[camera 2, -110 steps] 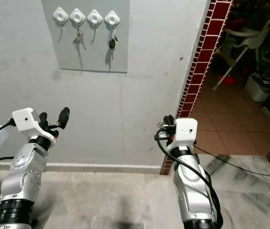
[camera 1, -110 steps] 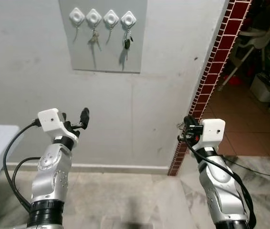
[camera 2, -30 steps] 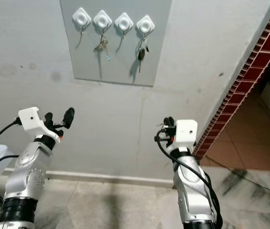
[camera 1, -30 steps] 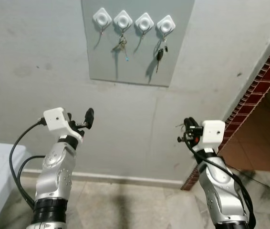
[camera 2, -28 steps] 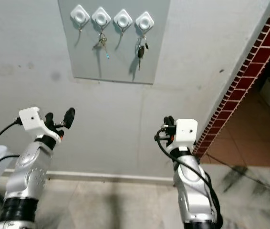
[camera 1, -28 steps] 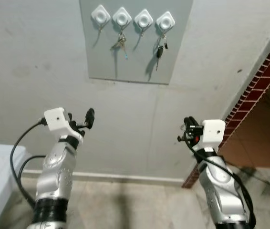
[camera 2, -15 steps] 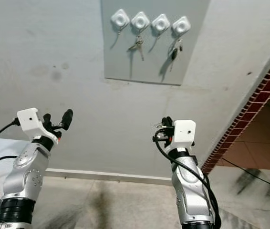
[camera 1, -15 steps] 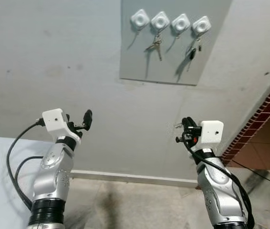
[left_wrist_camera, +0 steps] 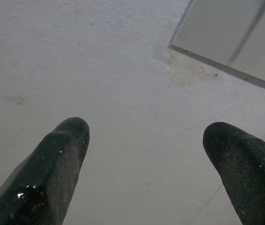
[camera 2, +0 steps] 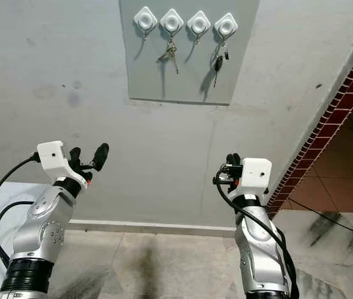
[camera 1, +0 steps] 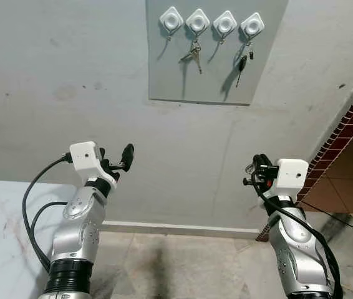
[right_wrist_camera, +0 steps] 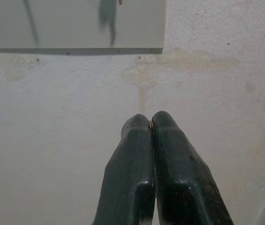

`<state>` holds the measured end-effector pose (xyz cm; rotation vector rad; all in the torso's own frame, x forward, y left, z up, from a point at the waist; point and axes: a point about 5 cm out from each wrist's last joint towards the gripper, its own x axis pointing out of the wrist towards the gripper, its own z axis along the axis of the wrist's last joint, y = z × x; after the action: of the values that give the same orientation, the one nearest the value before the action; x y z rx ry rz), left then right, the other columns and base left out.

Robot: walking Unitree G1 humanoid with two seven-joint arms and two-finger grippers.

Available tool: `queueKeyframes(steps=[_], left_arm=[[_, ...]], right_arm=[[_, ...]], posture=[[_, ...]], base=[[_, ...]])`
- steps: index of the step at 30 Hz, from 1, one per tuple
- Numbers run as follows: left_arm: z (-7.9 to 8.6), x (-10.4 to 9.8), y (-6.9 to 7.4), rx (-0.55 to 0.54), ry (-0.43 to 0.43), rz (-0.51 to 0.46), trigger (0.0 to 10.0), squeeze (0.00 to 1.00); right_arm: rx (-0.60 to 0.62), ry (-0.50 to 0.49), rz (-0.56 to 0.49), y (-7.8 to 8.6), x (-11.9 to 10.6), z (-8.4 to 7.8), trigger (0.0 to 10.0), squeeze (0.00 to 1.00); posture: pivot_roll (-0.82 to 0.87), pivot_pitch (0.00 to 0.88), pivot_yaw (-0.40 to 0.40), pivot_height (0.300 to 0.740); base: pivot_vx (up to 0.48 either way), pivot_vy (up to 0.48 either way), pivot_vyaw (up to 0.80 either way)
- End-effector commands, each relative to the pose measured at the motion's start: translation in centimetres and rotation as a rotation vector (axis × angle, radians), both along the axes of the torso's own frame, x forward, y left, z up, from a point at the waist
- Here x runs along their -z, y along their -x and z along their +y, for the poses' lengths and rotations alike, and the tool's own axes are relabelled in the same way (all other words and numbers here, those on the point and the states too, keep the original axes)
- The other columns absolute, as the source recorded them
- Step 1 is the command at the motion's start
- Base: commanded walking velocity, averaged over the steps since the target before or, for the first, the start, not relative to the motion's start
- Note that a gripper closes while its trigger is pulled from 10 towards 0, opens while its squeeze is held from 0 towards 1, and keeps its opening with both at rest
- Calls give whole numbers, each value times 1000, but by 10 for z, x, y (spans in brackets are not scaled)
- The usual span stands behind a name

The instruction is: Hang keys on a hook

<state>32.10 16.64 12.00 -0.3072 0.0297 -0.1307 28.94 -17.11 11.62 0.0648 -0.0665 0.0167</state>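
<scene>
High on the wall, a grey panel [camera 1: 214, 81] carries a row of white hooks. A bunch of keys [camera 1: 192, 55] hangs from the second hook [camera 1: 198, 20], and a dark key [camera 1: 242, 61] from the fourth hook [camera 1: 252, 24]. The first hook [camera 1: 172, 18] and third hook [camera 1: 225, 21] are bare. My right gripper [camera 1: 261, 163] is well below the right side of the panel. It is shut, with a small metal key ring [camera 1: 250, 167] sticking out at its tip. In its wrist view the fingertips [right_wrist_camera: 137, 126] press together. My left gripper [camera 1: 115, 159] is open and empty, low on the left.
A white marble-patterned surface [camera 1: 2, 237] lies at the lower left. A red tiled wall edge [camera 1: 351, 118] runs down the right, beside a doorway with an orange tiled floor. A black cable [camera 1: 345, 218] lies on the floor there.
The whole view has shifted as the camera moved, so the panel now sits a little further left and the white surface shows more. Both arms keep their pose and both grippers their state.
</scene>
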Motion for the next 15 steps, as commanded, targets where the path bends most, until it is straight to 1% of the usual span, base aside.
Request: queueKeyframes(steps=[1, 15], left_arm=[[0, -6, 0, 11, -25, -22, 10000, 0], [2, -7, 0, 26, -40, -16, 10000, 0]], right_arm=[[9, -4, -31, 0, -7, -1, 10000, 0], [18, -17, -25, 3, -4, 2, 10000, 0]], posture=[[-47, 0, -2, 740], [-49, 0, 13, 740]], base=[[322, 0, 0], [473, 0, 0]])
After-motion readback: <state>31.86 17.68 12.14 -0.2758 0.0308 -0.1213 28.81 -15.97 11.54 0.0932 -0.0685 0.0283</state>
